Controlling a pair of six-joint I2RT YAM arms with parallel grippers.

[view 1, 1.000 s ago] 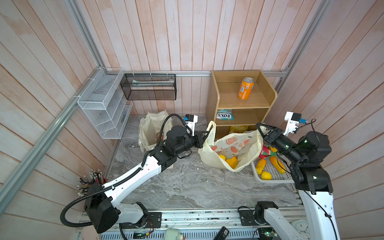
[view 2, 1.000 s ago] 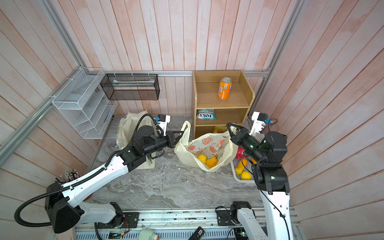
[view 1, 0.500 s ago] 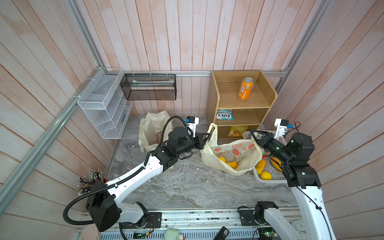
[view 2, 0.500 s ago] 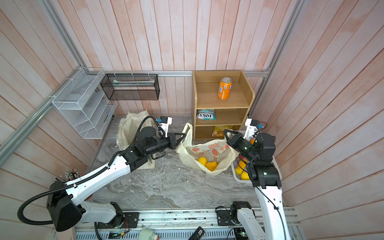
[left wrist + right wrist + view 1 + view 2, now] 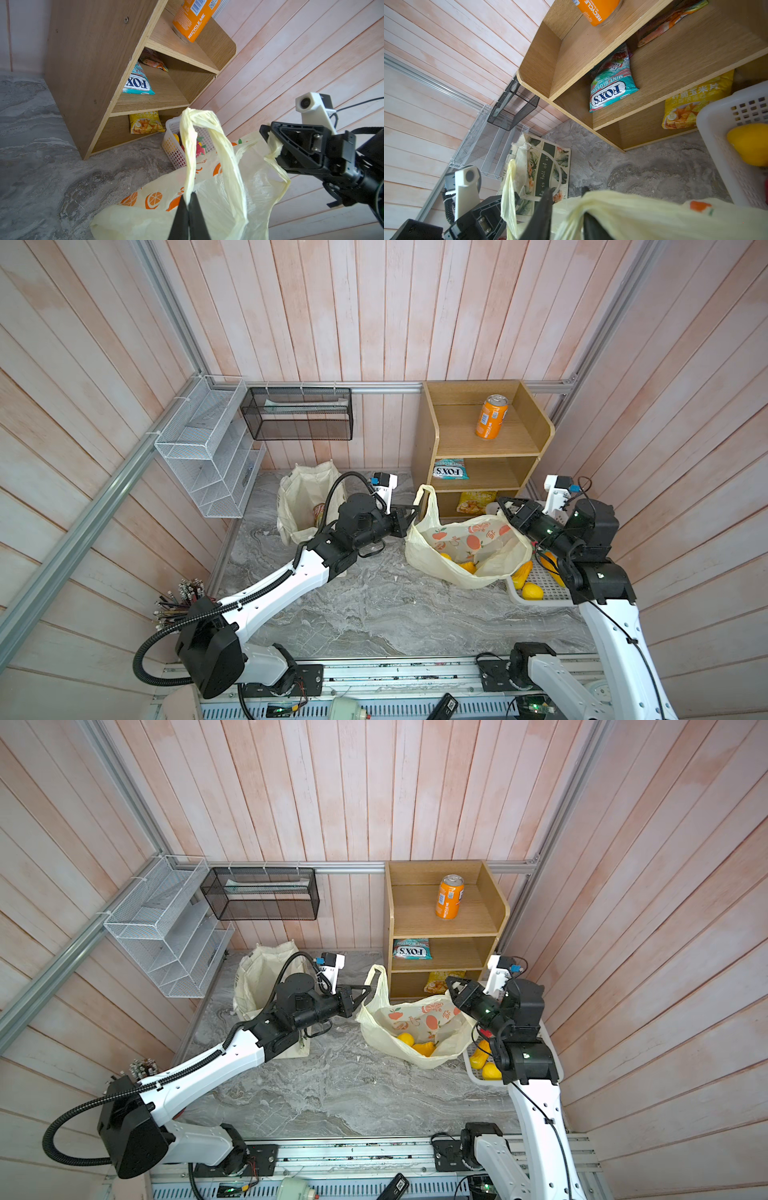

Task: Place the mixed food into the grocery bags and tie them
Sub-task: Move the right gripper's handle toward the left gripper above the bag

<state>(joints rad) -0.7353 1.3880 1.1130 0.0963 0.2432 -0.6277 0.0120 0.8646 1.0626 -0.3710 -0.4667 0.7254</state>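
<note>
The cream plastic grocery bag, printed with orange fruits, lies open on the marble floor. Yellow and orange toy fruits lie inside it. My left gripper is shut on the bag's left loop handle, which stands up. My right gripper is at the bag's right side. Its jaws stand apart and the right handle is draped between them. The canvas tote stands behind my left arm.
A wooden shelf at the back holds an orange can, a Fox's packet and a yellow snack packet. A white basket with more toy fruit sits under my right arm. Wire racks hang on the left wall.
My right gripper has come lower and a little left with the right handle, and its jaws have parted. The bag has stayed open. My left gripper stays shut on the left handle.
</note>
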